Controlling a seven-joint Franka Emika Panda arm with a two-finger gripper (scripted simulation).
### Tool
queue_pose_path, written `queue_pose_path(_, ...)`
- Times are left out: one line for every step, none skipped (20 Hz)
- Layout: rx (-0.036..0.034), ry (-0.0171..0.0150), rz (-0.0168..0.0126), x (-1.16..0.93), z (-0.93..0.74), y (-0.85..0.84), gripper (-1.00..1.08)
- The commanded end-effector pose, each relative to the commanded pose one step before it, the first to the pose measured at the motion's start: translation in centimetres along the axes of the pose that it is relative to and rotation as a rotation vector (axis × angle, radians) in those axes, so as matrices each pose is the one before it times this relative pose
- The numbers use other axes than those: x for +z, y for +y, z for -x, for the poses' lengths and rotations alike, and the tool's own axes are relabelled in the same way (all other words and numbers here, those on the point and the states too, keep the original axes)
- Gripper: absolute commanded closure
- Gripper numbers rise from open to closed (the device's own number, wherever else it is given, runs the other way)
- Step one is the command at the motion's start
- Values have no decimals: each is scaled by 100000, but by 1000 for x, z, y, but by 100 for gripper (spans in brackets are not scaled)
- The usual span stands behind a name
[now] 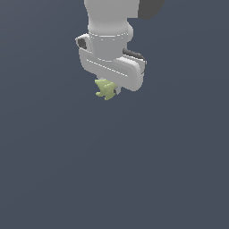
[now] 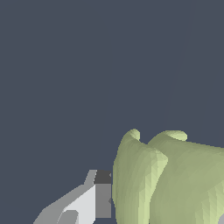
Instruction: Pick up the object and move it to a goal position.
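**Clump held under the hand**

The gripper (image 1: 110, 91) is clamped on the clump (image 1: 105, 88), which hangs below the white hand, against a plain grey ground. Fingers are mostly hidden; in the wrist view 1 finger (image 2: 102, 194) touches the clump (image 2: 166, 179), cut off at the frame edge.

No text, label, brand, number or sign can be read in either view. The white arm housing (image 1: 112, 49) is plain and unmarked, the pale yellow-green object (image 1: 105, 88) bears no print, and the dark grey background around it is blank in both the exterior and the wrist view.
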State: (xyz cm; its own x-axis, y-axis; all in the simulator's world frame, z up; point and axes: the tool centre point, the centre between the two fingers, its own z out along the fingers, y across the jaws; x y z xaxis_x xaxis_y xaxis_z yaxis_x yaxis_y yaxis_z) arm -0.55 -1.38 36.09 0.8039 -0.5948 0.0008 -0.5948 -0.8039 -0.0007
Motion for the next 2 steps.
queue_pose_path(-50, -82, 69, -7, -39, -35, 108)
queue_pose_path(0, 0, 0, 29, 0, -12, 108)
